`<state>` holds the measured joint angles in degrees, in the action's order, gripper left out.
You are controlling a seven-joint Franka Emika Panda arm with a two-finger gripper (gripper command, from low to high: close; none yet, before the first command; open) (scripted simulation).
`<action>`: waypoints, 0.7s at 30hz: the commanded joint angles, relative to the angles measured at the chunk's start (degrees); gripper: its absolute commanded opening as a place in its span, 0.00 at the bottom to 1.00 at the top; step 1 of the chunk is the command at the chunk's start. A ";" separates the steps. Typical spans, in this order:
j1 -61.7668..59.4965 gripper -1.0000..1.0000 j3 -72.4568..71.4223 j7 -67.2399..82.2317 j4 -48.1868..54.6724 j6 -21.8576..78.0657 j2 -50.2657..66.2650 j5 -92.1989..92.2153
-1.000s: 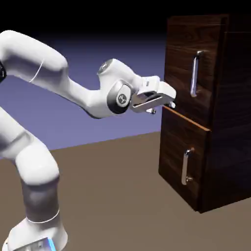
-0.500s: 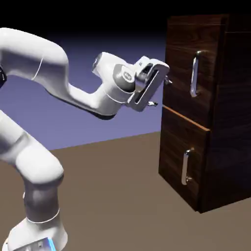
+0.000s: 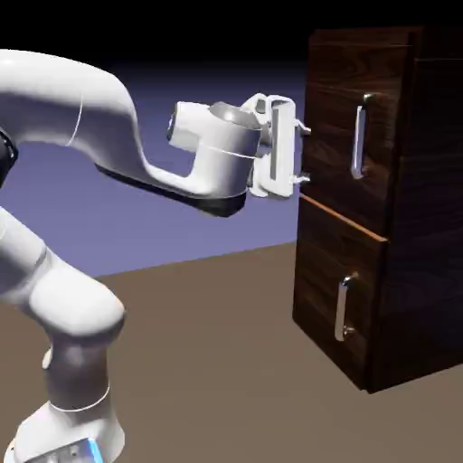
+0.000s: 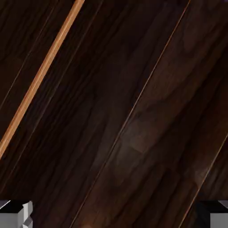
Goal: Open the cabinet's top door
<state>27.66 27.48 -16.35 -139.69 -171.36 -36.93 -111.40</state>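
Observation:
The cabinet stands at the exterior view's right, dark walnut, with both panels shut. The top door carries a long vertical silver handle. My gripper hovers just before the door's near edge, left of the handle and at about its height, not touching it. It is open, one fingertip above the other, with nothing between them. In the hand view, dark wood grain of the top door fills the picture, and the grey fingertips sit far apart in the bottom corners.
Below the top door is the shorter lower panel with its short silver handle. An orange seam divides the two panels and crosses the hand view as a slanted orange line. The brown table lies beneath.
The hand has risen and rolled, so its fingers now stand one above the other, and it has moved closer to the top door. The cabinet has not moved.

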 commanded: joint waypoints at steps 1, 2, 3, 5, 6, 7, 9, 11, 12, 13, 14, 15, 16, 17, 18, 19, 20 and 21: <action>0.60 0.50 0.62 0.58 0.48 0.06 -0.10 -2.50; 1.21 0.50 1.23 1.17 0.95 0.12 -0.19 -4.99; 1.81 0.50 1.85 1.75 1.43 0.18 -0.29 -7.48; 3.02 0.50 3.07 2.92 2.38 0.30 -0.48 -12.46; 3.62 0.50 3.69 3.51 2.86 0.36 -0.57 -14.96; 4.23 0.50 4.30 4.09 3.34 0.42 -0.67 -17.45; 5.43 0.50 5.53 5.26 4.29 0.53 -0.86 -22.43; 6.64 0.50 6.76 6.43 5.25 0.65 -1.05 -27.42; 7.24 0.50 7.38 7.01 5.72 0.71 -1.15 -29.91; 7.85 0.50 7.99 7.59 6.20 0.77 -1.24 -32.40; 8.45 0.50 8.61 8.18 6.68 0.83 -1.34 -34.89; 9.05 0.50 9.22 8.76 7.15 0.89 -1.43 -37.39; 9.66 0.50 9.84 9.35 7.63 0.95 -1.53 -39.88; 10.26 0.50 10.45 9.93 8.11 1.01 -1.62 -42.37; 10.86 0.50 11.07 10.51 8.58 1.07 -1.72 -44.86; 11.47 0.50 11.68 11.10 9.06 1.13 -1.82 -47.36; 12.07 0.50 12.30 11.68 9.54 1.19 -1.91 -49.84; 12.49 0.50 12.72 12.09 9.87 1.23 -1.98 -51.57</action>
<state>40.15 40.20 -4.26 -129.82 -170.13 -38.91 -162.97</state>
